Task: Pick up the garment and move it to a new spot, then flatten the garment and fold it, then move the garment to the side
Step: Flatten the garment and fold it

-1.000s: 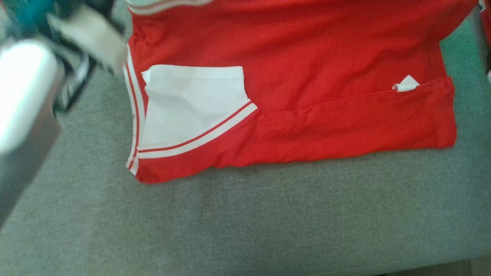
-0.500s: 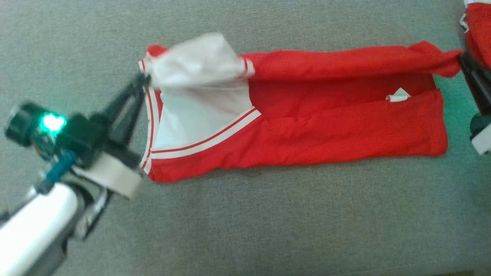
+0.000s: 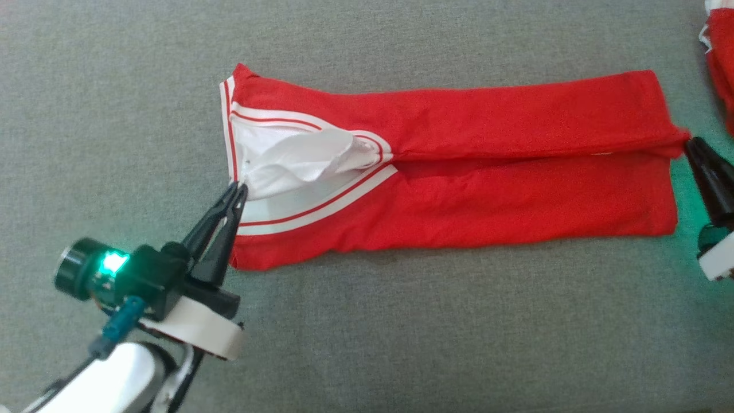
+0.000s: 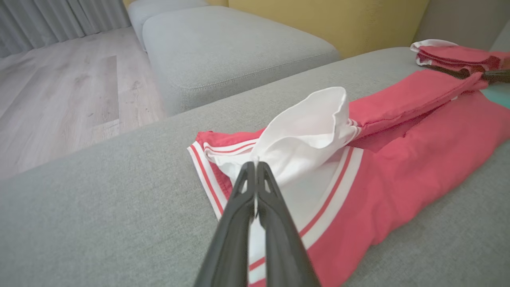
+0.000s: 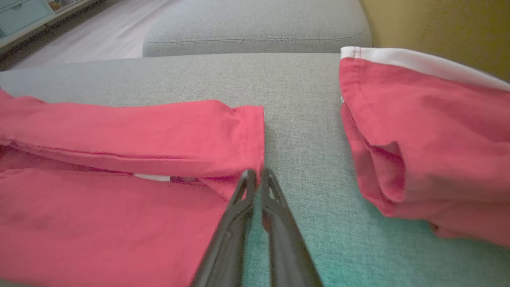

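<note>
Grip first: the left claw [image 3: 238, 188], reaching in from 8 o'clock, was clamped on the white flap [image 4: 310, 119] of the garment [image 3: 487, 189]. The right claw [image 3: 690, 143], at 3 o'clock, stood closed against the red corner [image 5: 247, 135], though whether it pinched cloth was unclear. Outward, the garment lay as a long band across the sofa cushion [image 3: 401, 332], with a second red garment [image 3: 723, 63] apart at 2 o'clock. Folding seemed in hand; next, both claws likely needed to let go and smooth the puffed flap. Half a second earlier the far half was lifted and bunched; it had since come down flat.
</note>
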Robot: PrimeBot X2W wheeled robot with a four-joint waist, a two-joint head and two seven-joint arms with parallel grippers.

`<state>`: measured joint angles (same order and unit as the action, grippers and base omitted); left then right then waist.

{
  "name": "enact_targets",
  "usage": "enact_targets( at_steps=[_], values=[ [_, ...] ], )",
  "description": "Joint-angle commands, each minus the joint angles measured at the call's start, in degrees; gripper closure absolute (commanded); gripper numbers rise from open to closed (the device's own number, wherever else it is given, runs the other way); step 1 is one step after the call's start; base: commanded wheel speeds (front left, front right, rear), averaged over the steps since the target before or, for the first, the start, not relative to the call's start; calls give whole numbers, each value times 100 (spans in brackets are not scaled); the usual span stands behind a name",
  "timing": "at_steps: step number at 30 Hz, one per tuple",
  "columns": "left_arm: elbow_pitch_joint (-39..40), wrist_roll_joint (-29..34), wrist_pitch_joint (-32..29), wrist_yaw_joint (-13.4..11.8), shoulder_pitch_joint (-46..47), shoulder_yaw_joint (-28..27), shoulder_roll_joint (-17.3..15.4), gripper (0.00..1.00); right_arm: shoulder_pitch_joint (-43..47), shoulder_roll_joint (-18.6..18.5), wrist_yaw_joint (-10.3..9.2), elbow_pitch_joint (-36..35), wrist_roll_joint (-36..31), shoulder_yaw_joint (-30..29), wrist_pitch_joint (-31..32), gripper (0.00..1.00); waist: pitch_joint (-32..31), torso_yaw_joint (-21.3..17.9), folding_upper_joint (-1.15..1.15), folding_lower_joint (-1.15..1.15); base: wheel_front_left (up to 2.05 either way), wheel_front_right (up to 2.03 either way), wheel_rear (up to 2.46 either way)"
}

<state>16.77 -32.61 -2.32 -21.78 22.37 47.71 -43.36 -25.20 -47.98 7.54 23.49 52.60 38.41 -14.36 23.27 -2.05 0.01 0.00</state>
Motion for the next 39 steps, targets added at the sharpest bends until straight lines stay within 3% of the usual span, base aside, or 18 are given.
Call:
enact_targets(
  at_steps=[1,6,11,15,19,22,34,36,37,38,39],
  values=[
    [55,-66,123,-95,17,-259,-36,0,264,-22,-5,-5,-74,-242,-63,0,15,-3,-1,0,0,0,0],
    [-429,1,798,-505,-216,-308,582,0,808,609,-5,-23,-344,-1487,-63,0,-66,101,-1,0,0,0,0],
    [-978,331,1629,-1135,-454,-492,1405,0,1626,1476,-5,-359,-913,-2914,-63,0,-242,290,-1,0,0,0,0],
    [-1026,877,1726,-1324,-626,-739,2003,0,1971,1995,-5,-525,-1312,-3522,-63,0,-374,457,-1,0,0,0,0],
    [-934,1500,1730,-1255,-916,-922,2436,0,1895,2226,-5,-369,-1525,-3817,-63,0,-470,626,-1,0,0,0,0],
    [-992,1793,1731,-972,-1158,-1050,2743,0,1635,2277,-5,48,-1629,-3865,-28,0,-537,786,-1,0,0,0,0],
    [-1100,2249,1732,-303,-1433,-1479,3212,0,1152,2576,-5,1233,-1470,-3627,476,0,-652,947,-1,0,0,0,0],
    [-1094,2303,1732,-228,-1477,-1579,3264,0,1114,2644,-5,1341,-1408,-3573,555,12,-672,933,-1,0,0,0,0],
    [-1092,2330,1732,-192,-1499,-1623,3288,0,1095,2674,-5,1373,-1372,-3532,593,48,-678,923,-1,0,0,0,0],
    [-1090,2358,1732,-157,-1519,-1664,3314,0,1078,2696,-5,1397,-1335,-3485,629,71,-685,912,-1,0,0,0,0],
    [-1089,2379,1732,-120,-1541,-1702,3343,0,1068,2709,-5,1407,-1298,-3438,651,100,-693,901,-1,0,0,0,0]
  ],
)
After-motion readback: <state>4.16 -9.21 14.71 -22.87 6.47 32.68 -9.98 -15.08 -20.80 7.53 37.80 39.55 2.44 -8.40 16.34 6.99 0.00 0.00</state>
